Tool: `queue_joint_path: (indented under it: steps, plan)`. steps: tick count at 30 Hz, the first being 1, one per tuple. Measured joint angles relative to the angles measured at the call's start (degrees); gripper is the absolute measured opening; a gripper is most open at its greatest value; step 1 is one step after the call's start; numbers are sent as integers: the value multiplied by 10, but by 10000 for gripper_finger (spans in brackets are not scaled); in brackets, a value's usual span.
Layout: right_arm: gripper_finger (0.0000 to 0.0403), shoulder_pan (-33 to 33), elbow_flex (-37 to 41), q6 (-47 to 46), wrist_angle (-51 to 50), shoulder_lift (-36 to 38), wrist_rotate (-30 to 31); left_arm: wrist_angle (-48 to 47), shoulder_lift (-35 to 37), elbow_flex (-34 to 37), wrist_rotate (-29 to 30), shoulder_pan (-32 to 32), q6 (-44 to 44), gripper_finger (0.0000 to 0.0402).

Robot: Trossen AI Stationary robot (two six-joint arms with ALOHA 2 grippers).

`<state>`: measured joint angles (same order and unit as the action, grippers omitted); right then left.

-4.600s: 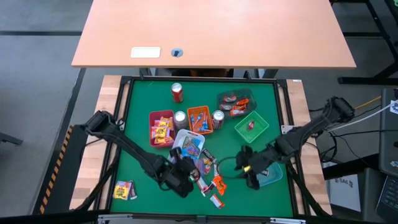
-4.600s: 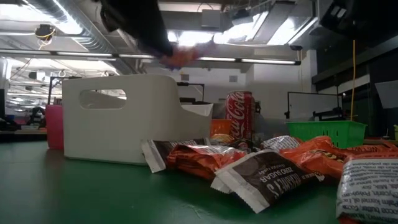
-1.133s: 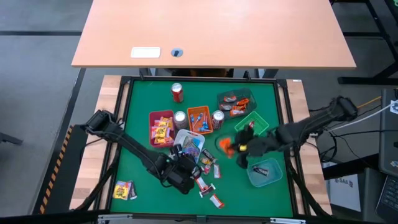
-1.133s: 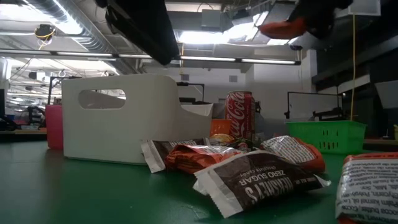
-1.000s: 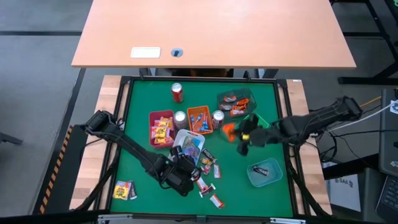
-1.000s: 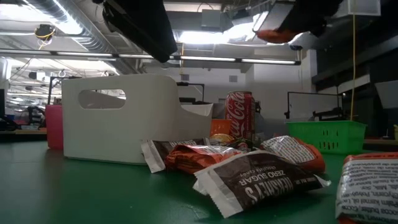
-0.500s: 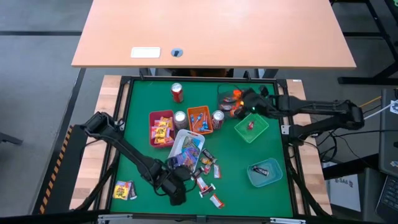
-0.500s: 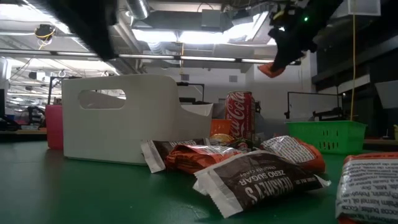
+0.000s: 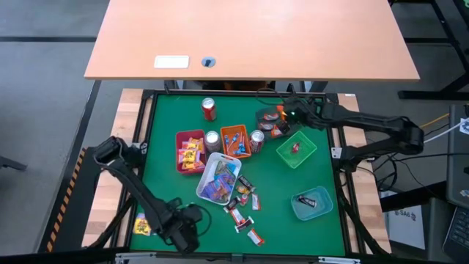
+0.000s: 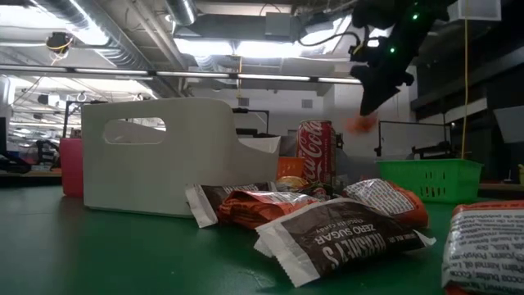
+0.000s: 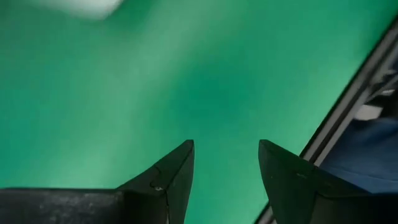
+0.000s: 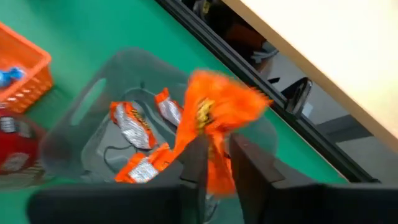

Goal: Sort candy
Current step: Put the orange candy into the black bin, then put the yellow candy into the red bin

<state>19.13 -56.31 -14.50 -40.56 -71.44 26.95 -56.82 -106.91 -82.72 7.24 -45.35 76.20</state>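
Taking the white tray (image 9: 218,178) as landmark: the left gripper (image 9: 183,233) hangs to its near left over bare mat, fingers apart and empty. Just beyond the tray, the pink (image 9: 190,152) and orange trays (image 9: 236,141) already hold candy, while several loose pieces (image 9: 242,217) lie unsorted on its near right. Far right of it, the right gripper (image 12: 214,163) hangs over the grey tray (image 9: 276,121), fingers nearly closed around an orange wrapper (image 12: 214,115); the drop seems imminent.
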Motion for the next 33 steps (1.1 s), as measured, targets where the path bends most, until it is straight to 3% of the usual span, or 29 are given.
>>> queue_joint_path:
  steps: [7, 12, 24, 33]
  plan:
    - [150, 8, 0, 0, 0, -23, 0, -49, 0, 0, -39, -54, 178, 167]
    - [182, 8, 0, -1, -1, -31, -13, -56, 0, 0, -51, -89, 295, 167]
    - [191, 8, 0, -1, -4, -32, -21, -148, 0, 0, -51, -175, 451, 167]
    - [191, 8, 0, -2, -5, -32, -22, -134, 0, 46, -81, -209, 509, 167]
